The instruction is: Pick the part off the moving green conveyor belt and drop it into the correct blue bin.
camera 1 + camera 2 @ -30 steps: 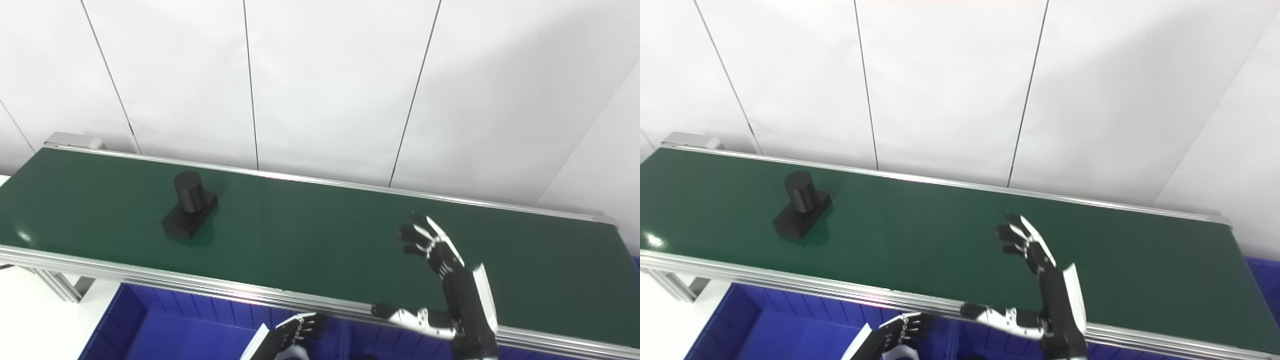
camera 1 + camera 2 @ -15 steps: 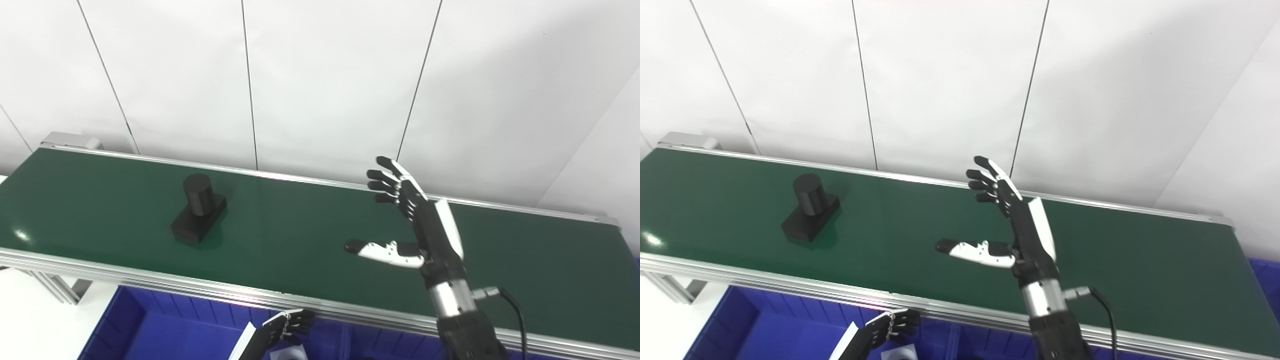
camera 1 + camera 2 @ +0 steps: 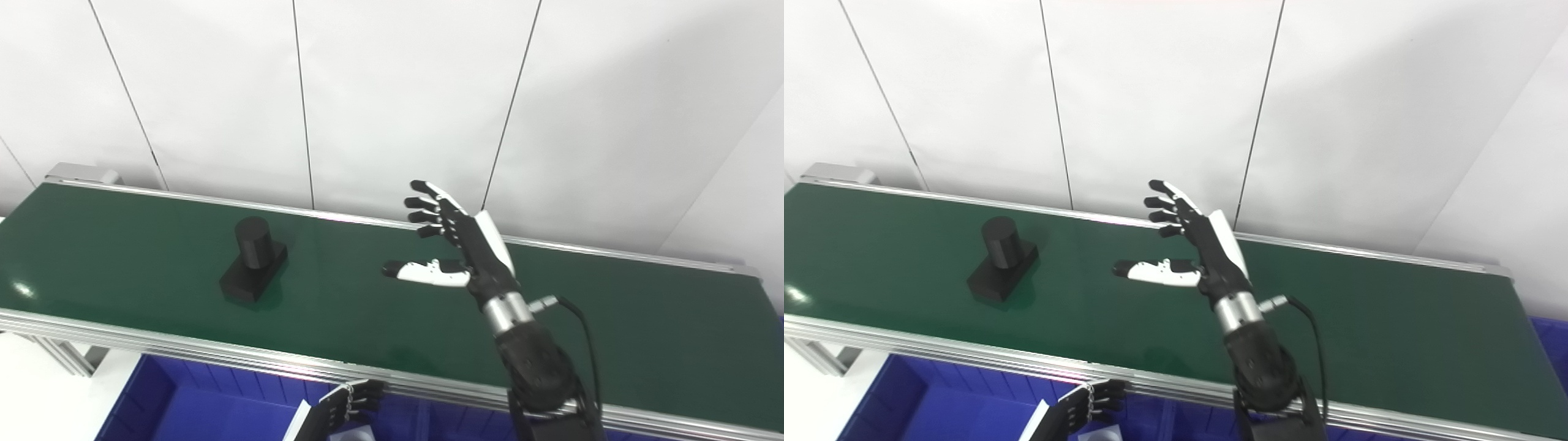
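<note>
- Moved up and out over the belt since a second ago: right hand, once low by the near edge of the green conveyor belt, now lifted across its middle toward the far edge.
- Low at the near edge: left hand, over the blue bin, hardly shifted. Fingers held out, loosely open, holding nothing that shows.
- Over the belt: right hand wide and loose, fingers spread, thumb stuck out toward the left end. Grasping nothing.
- Further left on the belt: black part, a round post on a flat block, standing upright. Slid a little toward the right end since a second ago, so riding along on the belt.
- Well apart for now, hand and part, with bare green belt between them.
- Looks like getting ready to catch: hand waiting in the path, part coming closer.
- Not yet picked, not yet dropped in any bin.
- Likely next: reach down, close around the round post.
- Could go wrong: closing too late and missing, or bumping the part so it tips over.
</note>
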Controlling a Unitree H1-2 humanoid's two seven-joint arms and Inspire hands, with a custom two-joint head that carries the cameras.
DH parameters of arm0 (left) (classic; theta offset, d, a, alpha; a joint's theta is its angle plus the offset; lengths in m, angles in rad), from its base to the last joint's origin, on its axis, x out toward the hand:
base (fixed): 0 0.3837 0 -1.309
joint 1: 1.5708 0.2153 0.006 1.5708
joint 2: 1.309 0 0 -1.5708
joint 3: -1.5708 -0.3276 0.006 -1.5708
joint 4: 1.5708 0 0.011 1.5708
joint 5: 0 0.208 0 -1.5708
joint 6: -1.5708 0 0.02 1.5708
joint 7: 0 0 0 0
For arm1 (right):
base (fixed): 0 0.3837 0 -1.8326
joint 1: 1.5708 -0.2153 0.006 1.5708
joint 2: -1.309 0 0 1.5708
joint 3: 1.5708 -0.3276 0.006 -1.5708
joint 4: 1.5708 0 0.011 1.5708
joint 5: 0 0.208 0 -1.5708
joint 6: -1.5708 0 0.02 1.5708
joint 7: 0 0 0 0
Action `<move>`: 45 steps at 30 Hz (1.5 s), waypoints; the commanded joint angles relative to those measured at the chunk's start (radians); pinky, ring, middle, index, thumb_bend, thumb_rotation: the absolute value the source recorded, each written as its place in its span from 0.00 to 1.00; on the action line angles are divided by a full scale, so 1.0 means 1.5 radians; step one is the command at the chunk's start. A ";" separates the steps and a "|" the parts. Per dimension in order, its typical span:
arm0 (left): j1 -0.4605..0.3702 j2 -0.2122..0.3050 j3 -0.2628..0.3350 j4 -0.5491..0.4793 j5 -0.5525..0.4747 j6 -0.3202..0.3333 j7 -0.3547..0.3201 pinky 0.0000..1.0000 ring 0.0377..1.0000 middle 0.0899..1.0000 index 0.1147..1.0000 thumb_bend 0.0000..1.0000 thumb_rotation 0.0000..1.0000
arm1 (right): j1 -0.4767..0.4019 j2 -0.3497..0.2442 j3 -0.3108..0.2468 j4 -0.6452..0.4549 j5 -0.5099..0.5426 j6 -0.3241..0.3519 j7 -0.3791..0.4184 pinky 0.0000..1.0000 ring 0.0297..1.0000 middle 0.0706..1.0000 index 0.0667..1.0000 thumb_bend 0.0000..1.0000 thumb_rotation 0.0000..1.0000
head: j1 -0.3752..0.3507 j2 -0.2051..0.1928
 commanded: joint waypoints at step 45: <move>-0.011 0.006 -0.113 -0.025 0.064 -0.026 0.120 0.54 0.59 0.63 0.64 0.97 0.26 | -0.299 0.126 0.079 0.537 -0.088 -0.085 -0.107 0.64 0.75 0.82 0.89 0.89 0.35 | -0.012 0.025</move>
